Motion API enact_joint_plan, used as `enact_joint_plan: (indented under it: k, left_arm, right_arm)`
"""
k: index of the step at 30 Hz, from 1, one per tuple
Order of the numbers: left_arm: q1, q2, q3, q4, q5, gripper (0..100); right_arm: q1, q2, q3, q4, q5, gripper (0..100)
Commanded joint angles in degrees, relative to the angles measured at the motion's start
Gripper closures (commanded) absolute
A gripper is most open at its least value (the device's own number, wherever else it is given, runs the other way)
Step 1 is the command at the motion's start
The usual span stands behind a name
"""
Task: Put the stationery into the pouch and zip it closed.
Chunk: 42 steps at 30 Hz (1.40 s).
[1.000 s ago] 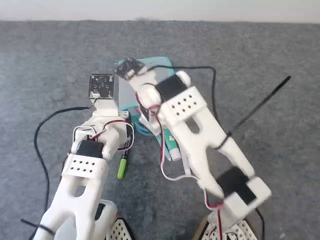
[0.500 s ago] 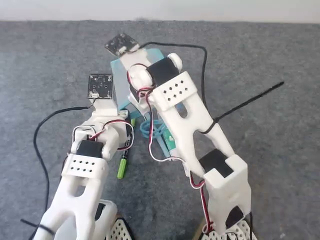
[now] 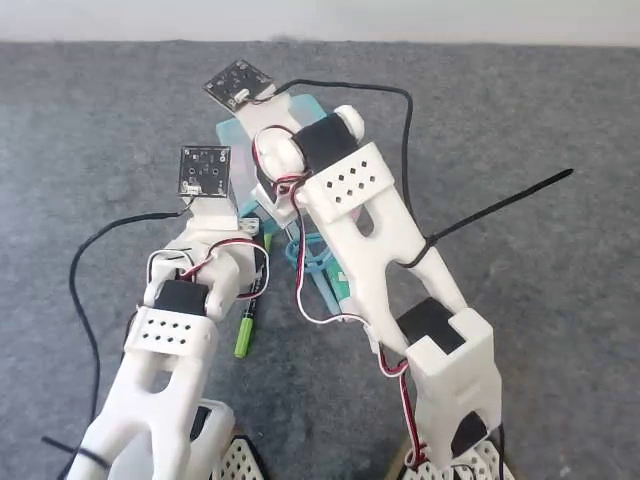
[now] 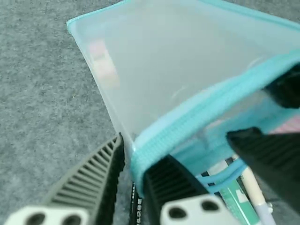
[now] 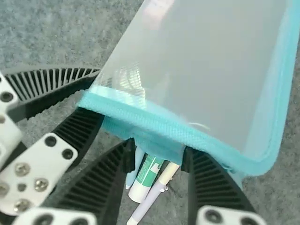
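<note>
A translucent pouch [image 5: 206, 70] with a teal zipper edge lies on the grey mat, its far end showing past the right arm [image 3: 312, 108]. My left gripper [image 4: 138, 154] is shut on the pouch's corner by the zipper edge [image 4: 187, 122]. My right gripper [image 5: 157, 147] stands open astride the pouch's mouth. A white-and-green tube [image 5: 147, 180] and some pens lie on the mat outside the mouth, seen between its fingers, toward the arms' bases [image 3: 338, 285]. A green marker [image 3: 243, 335] lies on the mat beside the left arm.
Grey mat [image 3: 520, 120] stretches open to the right and far left of the pouch. Loose cables hang from both arms near the pouch's mouth [image 3: 300, 265]. A black cable tie [image 3: 500, 210] juts from the right arm.
The right arm swung forward and left, and its wrist now sits over the pouch's mouth. The pouch shifted slightly away. The left arm kept still.
</note>
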Motion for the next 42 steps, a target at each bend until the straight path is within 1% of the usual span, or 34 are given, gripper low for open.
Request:
enact_joint_plan:
  k: [1,4,8,10,14,18,23,28,32,39,42]
  left_arm:
    - [-2.55,-0.26,-0.48,-0.26,-0.79,99]
    - [-5.19,-0.44,-0.75,-0.88,-0.18,99]
    - [-8.26,-0.44,-0.84,-1.76,1.41,99]
    - [-9.32,-0.44,-0.84,-1.76,1.41,99]
    - [-11.08,-0.44,-0.92,-1.85,1.41,99]
    - [-11.6,-0.35,-0.84,-1.85,1.32,99]
    - [-11.34,-0.18,-0.84,-1.93,1.32,99]
    - [-11.34,-0.09,-0.84,-1.93,1.32,99]
    - [-11.34,-0.09,-0.66,-1.93,1.32,99]
    - [-10.55,0.0,-0.48,-1.85,1.41,99]
    - [-9.49,0.0,-0.48,-1.67,1.49,99]
  right_arm:
    - [6.73,-10.68,1.76,2.51,1.58,83.5]
    - [8.84,-18.51,11.87,2.42,2.99,83.6]
    - [7.78,-26.77,32.09,0.31,3.25,83.6]
    - [7.6,-30.46,43.52,-4.7,3.25,83.6]
    - [7.34,-34.51,64.26,-18.86,2.73,83.6]
    - [7.6,-34.07,76.92,-27.65,2.55,83.6]
    - [7.25,-32.4,80.97,-33.1,-1.85,83.6]
    - [7.16,-30.11,80.97,-33.1,-3.25,83.8]
    - [7.25,-27.38,81.05,-33.54,-6.95,83.9]
    - [6.9,-18.51,80.7,-36.35,-7.91,84.1]
    - [5.93,-15.52,80.53,-37.14,-7.91,88.6]
